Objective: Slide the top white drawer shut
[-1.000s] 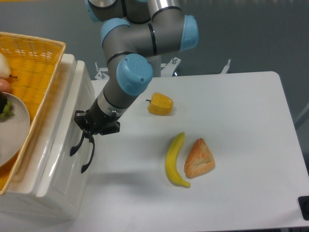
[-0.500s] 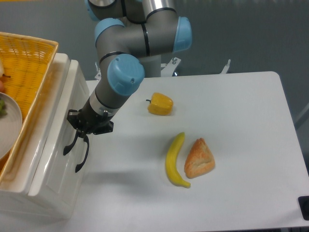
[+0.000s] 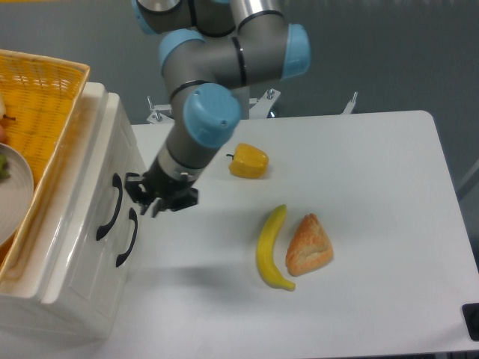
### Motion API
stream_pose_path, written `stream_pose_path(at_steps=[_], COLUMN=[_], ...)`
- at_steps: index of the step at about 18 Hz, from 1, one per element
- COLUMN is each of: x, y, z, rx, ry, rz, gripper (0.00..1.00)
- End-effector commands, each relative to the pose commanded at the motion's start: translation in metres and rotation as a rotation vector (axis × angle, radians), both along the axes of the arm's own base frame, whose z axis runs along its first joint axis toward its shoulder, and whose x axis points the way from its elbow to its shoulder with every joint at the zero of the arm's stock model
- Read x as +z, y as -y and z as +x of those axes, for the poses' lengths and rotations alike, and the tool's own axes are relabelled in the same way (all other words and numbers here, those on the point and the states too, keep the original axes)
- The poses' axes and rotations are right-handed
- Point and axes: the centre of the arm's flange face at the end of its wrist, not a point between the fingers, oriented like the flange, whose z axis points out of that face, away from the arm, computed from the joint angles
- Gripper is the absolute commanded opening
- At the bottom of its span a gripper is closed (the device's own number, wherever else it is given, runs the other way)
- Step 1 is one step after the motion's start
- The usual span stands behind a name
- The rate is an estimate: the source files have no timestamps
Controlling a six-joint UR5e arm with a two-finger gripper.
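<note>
The top white drawer (image 3: 96, 196) sits level with the front of the white cabinet. Its curved black handle (image 3: 110, 206) is the upper of the two handles. The lower drawer's handle (image 3: 127, 238) is just below and to the right. My gripper (image 3: 144, 199) hangs just right of the top handle, a small gap away, touching nothing. Its black fingers point mostly down, tilted slightly left toward the cabinet, stand slightly apart and hold nothing.
A yellow wicker basket (image 3: 52, 90) with a plate (image 3: 11, 194) rests on top of the cabinet. On the white table lie a yellow bell pepper (image 3: 248, 161), a banana (image 3: 271, 247) and a pastry (image 3: 308, 244). The arm's elbow (image 3: 213, 112) hangs above the table's back left.
The gripper pushed left against the top handle, and the cabinet with its basket shifted left. The gripper has since drawn back to the right, off the handle.
</note>
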Motion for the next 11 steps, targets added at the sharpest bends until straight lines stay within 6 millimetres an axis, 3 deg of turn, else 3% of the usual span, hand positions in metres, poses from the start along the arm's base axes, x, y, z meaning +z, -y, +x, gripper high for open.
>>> stream_pose_path(at_steps=[1,3,5,11], x=[0.001,0.01,0.013,-0.003], y=[0.009,0.021,0.032,0.055], z=[-0.013,-0.036,-0.054,-0.084], rx=[0.015,0.021,0.028,0.03], ry=[-0.012,-0.063,-0.11,-0.22], rz=[-0.001,-0.008,-0.035,-0.15], gripper=[0.36,0.53,0.63,0.64])
